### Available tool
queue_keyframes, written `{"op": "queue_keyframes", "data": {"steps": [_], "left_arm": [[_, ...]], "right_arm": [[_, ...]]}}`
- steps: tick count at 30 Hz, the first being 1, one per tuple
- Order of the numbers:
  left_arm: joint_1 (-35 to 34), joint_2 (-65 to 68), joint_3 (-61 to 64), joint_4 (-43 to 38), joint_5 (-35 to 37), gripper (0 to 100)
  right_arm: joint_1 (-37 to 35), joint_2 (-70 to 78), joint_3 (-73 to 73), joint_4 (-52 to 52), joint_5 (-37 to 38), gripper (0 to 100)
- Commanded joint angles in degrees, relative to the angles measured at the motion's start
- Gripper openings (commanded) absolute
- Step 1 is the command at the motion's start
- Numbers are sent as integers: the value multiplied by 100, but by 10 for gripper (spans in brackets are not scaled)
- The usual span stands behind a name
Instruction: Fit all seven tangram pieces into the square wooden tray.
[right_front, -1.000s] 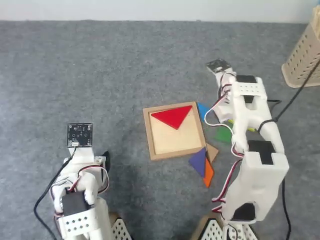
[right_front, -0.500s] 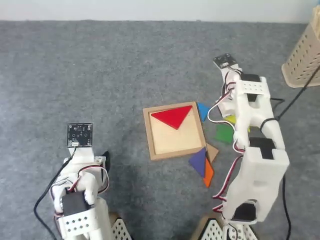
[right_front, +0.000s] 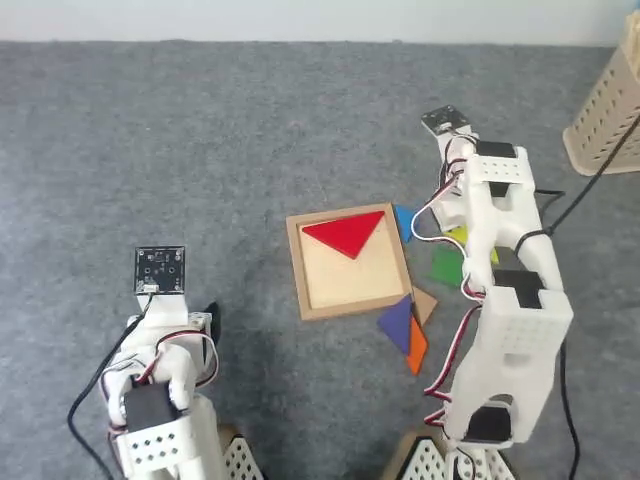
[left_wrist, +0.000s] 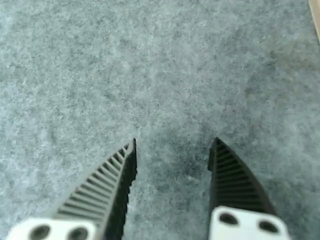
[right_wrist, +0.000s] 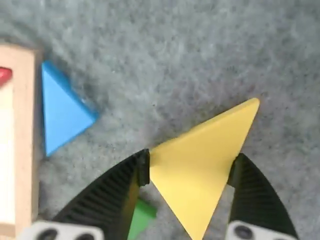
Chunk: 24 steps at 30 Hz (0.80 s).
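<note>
Black ribbed fingers of the right gripper (right_wrist: 190, 162) clamp the flat yellow triangle (right_wrist: 200, 170) by two of its edges, over nubby grey carpet (right_wrist: 200, 45). Near it lie a green piece (right_wrist: 141, 216) and a blue triangle (right_wrist: 60, 112), the latter just beside the square wooden tray (right_front: 296, 270). That tray holds a red triangle (right_front: 345, 235) along its far edge. The left gripper (left_wrist: 172, 150) hangs spread apart over carpet.

We can read no text, number, label or sign here. The yellow triangle (right_wrist: 200, 165), blue triangle (right_wrist: 60, 107) and red triangle (right_front: 346, 234) are plain colour. The square wooden tray (right_front: 299, 270) is bare wood. The small camera board (right_front: 160, 270) on the left arm bears marks too small for us to make out.
</note>
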<state>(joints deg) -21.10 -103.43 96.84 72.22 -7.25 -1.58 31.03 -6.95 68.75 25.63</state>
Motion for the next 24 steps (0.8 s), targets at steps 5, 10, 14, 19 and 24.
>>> {"op": "queue_keyframes", "data": {"steps": [5, 10, 14, 19, 24], "left_arm": [[-26, -88, -22, 18, 53, 225], [-26, -88, -22, 18, 53, 225], [-26, -88, -22, 18, 53, 225], [-26, -88, -22, 18, 53, 225], [-26, -88, -22, 18, 53, 225]], "right_arm": [[-295, 136, 9, 303, -35, 258], [-277, 136, 9, 303, -79, 260], [-242, 48, -26, 251, -193, 265], [-233, -330, 18, 242, -440, 354], [-251, -374, 18, 242, -501, 392]]}}
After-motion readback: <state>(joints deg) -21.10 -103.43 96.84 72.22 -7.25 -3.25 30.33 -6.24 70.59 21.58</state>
